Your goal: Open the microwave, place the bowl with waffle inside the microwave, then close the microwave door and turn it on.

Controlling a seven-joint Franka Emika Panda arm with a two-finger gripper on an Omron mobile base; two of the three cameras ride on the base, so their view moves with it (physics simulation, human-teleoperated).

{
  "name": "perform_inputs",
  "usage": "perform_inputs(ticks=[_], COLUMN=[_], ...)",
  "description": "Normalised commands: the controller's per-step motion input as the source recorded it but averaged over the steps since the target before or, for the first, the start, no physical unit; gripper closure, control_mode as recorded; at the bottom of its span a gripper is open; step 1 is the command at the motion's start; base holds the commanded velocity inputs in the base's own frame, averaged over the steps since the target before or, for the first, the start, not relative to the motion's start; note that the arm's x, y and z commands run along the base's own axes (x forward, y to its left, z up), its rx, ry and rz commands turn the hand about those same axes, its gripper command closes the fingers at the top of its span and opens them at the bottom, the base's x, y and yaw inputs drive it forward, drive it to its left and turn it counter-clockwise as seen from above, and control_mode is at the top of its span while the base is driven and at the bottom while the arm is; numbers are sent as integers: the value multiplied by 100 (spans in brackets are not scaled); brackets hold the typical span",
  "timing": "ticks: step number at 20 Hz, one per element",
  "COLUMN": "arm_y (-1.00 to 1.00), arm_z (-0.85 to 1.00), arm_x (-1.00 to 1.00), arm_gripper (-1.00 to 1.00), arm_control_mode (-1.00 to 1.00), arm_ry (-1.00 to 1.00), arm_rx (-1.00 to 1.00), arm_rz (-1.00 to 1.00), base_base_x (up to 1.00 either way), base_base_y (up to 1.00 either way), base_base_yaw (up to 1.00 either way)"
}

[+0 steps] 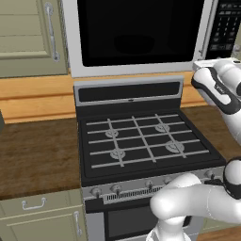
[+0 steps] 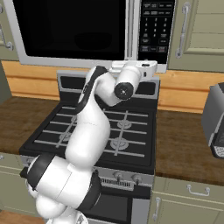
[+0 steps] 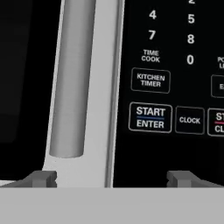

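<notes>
Gripper at the microwave keypad
The gripper [image 3: 111,179], jaws spread wide and empty, faces the shut microwave door's [image 3: 103,131] bar handle [image 3: 72,78] and the START/ENTER button [image 3: 150,117]; microwave [image 2: 87,33] hangs above the stove [image 2: 100,131].

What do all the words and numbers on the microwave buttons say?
All on the microwave keypad panel, hand view:
"4", "5", "7", "8", "0": number keys
"TIME COOK"
"KITCHEN TIMER"
"START ENTER"
"CLOCK"
"2" is likely, cut off at the top edge.
Three labels at the right edge are cut off: "PO", "E", "ST / CL".
In both base views the keypad print is too small to read.
</notes>
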Motion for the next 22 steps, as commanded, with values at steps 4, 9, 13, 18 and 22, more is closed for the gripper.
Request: perform_inputs(ticks=[4, 9, 13, 18, 22], arm_y=[0, -23, -46, -34, -7], arm_z=[9, 31, 38, 6, 0], arm_x=[-58, -21, 0, 0, 0], arm_gripper=[-100, -100, -100, 100, 100], arm_control_mode=[-100, -100, -100, -100, -100], arm_ry=[0, -2, 0, 0, 0], arm_rx=[2, 0, 1, 2, 2], arm_rz=[0, 0, 4, 3, 2], base_base_x=[0, 0, 0, 0, 0], base_base_y=[0, 0, 0, 0, 0], base_base_yaw=[0, 0, 0, 0, 0])
